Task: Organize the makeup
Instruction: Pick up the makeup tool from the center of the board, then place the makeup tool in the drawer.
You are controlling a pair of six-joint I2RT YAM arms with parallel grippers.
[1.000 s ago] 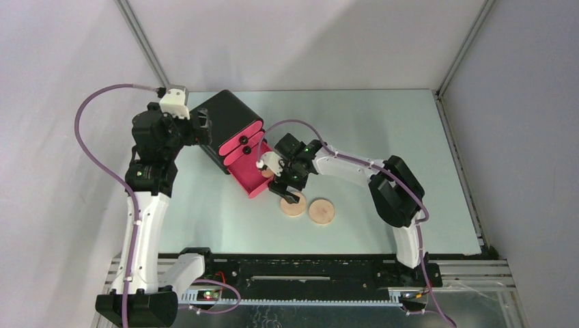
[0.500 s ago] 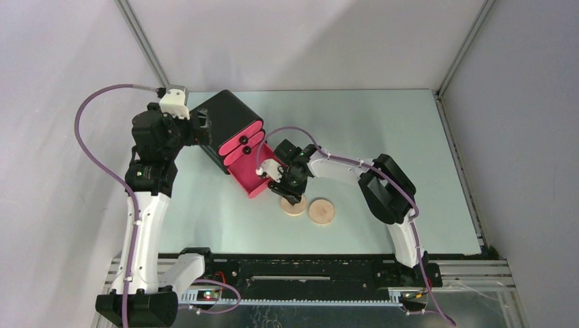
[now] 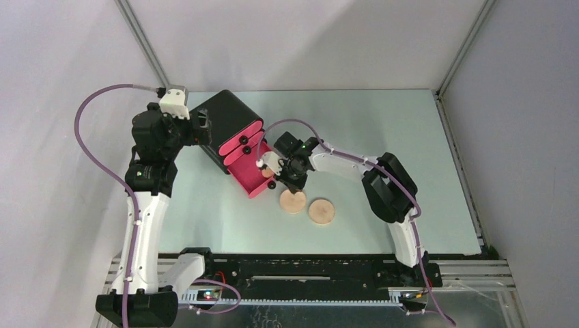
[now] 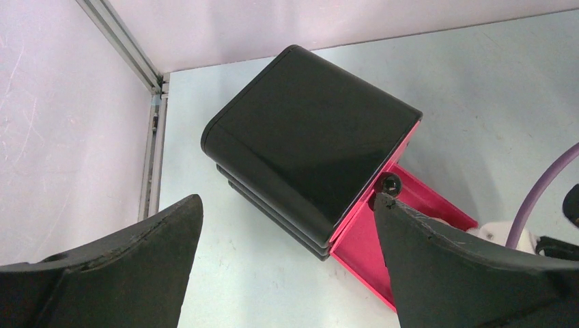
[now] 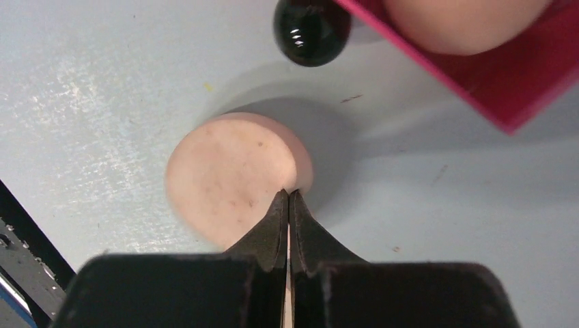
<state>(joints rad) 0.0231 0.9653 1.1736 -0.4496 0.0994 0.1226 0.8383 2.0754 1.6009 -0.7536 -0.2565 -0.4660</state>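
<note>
Two tan round discs lie flat on the table, one (image 3: pixel 293 201) close to the open pink drawer (image 3: pixel 254 179) and the other (image 3: pixel 321 211) to its right. My right gripper (image 3: pixel 287 183) is shut, and nothing shows between its fingers. In the right wrist view its tips (image 5: pixel 288 195) sit over the right edge of the nearer disc (image 5: pixel 229 178), just in front of the drawer's black knob (image 5: pixel 312 31). A peach round (image 5: pixel 464 24) rests inside that drawer (image 5: pixel 519 82). My left gripper (image 4: pixel 288 198) stands open high up beside the left end of the black box (image 4: pixel 307 137).
The black box (image 3: pixel 229 116) with pink drawer fronts stands at the back left of the table, its bottom drawer pulled out. A purple cable (image 3: pixel 293 124) loops over the right arm. Metal frame posts (image 4: pixel 123 41) mark the table's back corners.
My right gripper has gone from open to shut and is still at the nearer disc. The disc stays on the table. The left arm has not moved.
</note>
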